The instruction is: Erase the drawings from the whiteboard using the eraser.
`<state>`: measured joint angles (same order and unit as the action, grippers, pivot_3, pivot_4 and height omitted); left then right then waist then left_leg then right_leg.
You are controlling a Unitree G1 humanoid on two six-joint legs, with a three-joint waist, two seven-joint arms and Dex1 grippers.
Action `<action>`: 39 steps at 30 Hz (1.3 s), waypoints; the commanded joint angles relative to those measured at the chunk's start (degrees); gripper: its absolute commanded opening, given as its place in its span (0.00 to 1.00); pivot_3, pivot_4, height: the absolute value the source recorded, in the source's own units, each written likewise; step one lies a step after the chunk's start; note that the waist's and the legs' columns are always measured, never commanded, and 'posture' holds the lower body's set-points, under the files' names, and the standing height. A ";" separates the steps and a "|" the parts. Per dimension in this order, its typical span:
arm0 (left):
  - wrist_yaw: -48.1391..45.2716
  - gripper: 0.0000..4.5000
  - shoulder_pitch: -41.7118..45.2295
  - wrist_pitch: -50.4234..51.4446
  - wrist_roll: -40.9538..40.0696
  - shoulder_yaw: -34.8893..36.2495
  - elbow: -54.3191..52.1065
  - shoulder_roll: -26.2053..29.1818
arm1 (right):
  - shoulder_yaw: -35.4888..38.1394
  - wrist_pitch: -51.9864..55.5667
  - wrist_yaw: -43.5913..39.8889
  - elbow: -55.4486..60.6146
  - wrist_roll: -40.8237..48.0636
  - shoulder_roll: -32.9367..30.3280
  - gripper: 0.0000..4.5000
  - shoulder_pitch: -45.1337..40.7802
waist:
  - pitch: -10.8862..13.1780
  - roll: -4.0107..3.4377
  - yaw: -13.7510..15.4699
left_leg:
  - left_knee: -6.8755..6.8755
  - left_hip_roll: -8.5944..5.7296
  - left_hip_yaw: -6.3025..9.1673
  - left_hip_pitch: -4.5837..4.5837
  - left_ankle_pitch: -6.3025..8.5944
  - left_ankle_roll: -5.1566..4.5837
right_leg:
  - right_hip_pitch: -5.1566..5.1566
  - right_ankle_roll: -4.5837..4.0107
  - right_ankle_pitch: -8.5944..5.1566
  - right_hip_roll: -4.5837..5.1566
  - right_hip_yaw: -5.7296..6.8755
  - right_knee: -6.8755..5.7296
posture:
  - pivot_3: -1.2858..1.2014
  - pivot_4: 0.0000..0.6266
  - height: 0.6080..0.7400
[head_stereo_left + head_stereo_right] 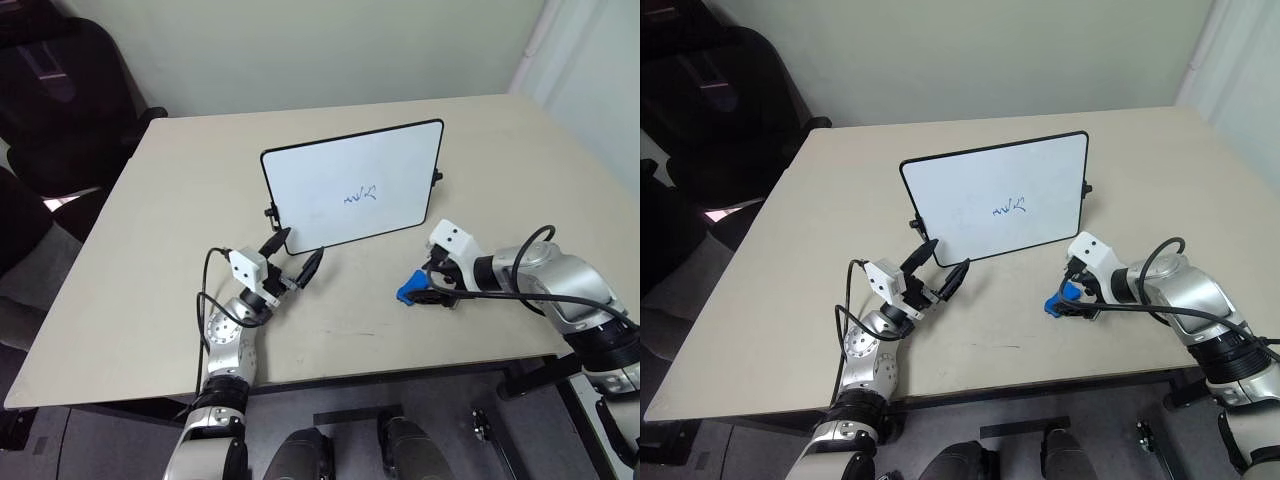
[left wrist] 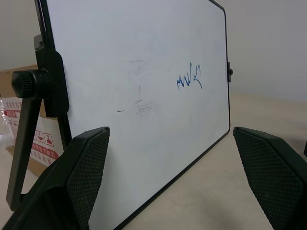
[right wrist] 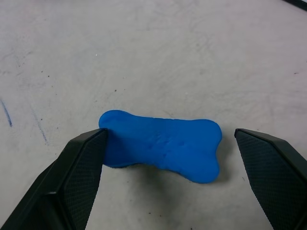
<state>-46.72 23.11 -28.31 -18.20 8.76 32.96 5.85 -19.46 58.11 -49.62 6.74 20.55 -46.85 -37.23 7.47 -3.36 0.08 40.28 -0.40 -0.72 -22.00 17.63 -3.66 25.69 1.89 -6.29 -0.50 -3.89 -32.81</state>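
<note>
On the beige table (image 1: 150,300), a bone-shaped bright blue eraser (image 3: 165,148) lies between the spread-open right gripper (image 3: 168,158); the left gripper (image 1: 297,255), also wide apart, faces the black-framed whiteboard (image 1: 330,180) bearing blue squiggly drawings (image 1: 359,197).

Even, soft indoor light, moderately bright, no hard glare. Table (image 1: 150,250) top evenly lit; shadows faint and diffuse. Small soft shadow under the eraser (image 3: 163,146) in the right wrist view, dark along its near edge. Whiteboard (image 1: 350,190) face is matte, no hotspot; head views slightly soft, the drawings (image 1: 358,197) readable but fuzzy. Left wrist view: board surface sharp mid-range, smudges visible, background boxes blurred. Near fingers (image 2: 86,172) of the left gripper (image 1: 297,255) dark, texture still resolved. Top-left corner of head views very dark, detail lost. Mild wide-angle bend at table edges. Right side brighter, pale wash near the wall.
</note>
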 commanded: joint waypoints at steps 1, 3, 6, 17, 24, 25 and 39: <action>0.31 1.00 -2.62 0.00 -0.50 -0.76 1.38 -1.42 | -0.68 3.44 -1.72 2.10 0.40 -0.09 1.00 -1.70 | 0.00 -0.01 -0.01 | 0.00 0.00 0.00 0.00 0.00 0.00 | 0.00 -0.02 -0.01 0.00 0.00 0.00 | 0.52 0.24 0.90; 0.34 1.00 -2.85 0.08 -0.50 -0.83 1.11 -1.45 | -0.85 5.75 -1.80 2.35 0.77 0.29 1.00 -2.43 | -0.03 -0.04 -0.06 | 0.00 0.00 -0.01 0.00 0.00 0.00 | 0.00 -0.06 -0.03 0.00 0.00 -0.01 | 0.52 0.24 0.90; 0.44 1.00 -2.95 0.17 -0.52 -0.96 0.94 -1.44 | -0.57 7.64 -2.06 2.79 1.18 0.42 1.00 -3.04 | -0.05 -0.07 -0.05 | 0.00 0.00 -0.02 0.02 0.00 0.00 | 0.01 -0.09 -0.05 0.00 0.00 -0.02 | 0.52 0.24 0.90; 0.37 1.00 -2.30 0.59 -0.48 -1.18 1.45 -1.42 | -1.48 7.11 -1.40 3.53 -0.04 1.53 1.00 -2.90 | -0.05 -0.08 -0.03 | 0.00 0.00 -0.02 0.02 0.03 -0.04 | 0.01 -0.22 -0.03 0.02 0.00 -0.05 | 0.52 0.24 0.90; 0.50 1.00 -1.93 0.42 -0.38 -1.20 1.85 -1.54 | -4.75 4.67 -1.17 3.59 -3.11 1.79 1.00 -2.77 | -0.05 -0.08 -0.05 | 0.02 0.00 -0.02 0.05 0.03 -0.04 | -0.02 -0.27 0.00 0.03 0.00 -0.06 | 0.52 0.24 0.90; 0.55 1.00 -1.87 0.35 -0.34 -1.21 1.95 -1.58 | -5.11 4.20 -1.24 3.58 -3.60 1.77 1.00 -2.71 | -0.05 -0.08 -0.09 | 0.02 0.00 -0.02 0.06 0.03 -0.04 | -0.03 -0.27 0.00 0.03 0.00 -0.06 | 0.52 0.24 0.90; 0.58 1.00 -0.85 -0.23 -0.41 -0.89 3.62 -1.55 | -6.20 -0.08 -2.78 3.22 -7.28 2.00 1.00 -2.09 | -0.05 -0.07 -0.23 | 0.15 -0.01 -0.03 0.07 0.06 -0.09 | -0.09 -0.06 0.00 0.04 0.00 -0.06 | 0.52 0.24 0.90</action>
<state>-46.11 23.62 -27.56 -18.19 8.30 34.07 5.81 -25.84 59.03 -51.64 9.15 13.55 -45.15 -39.27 7.42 -3.43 -0.16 40.43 -0.40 -0.75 -21.93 17.68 -3.75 25.60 1.83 -6.29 -0.47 -3.89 -32.87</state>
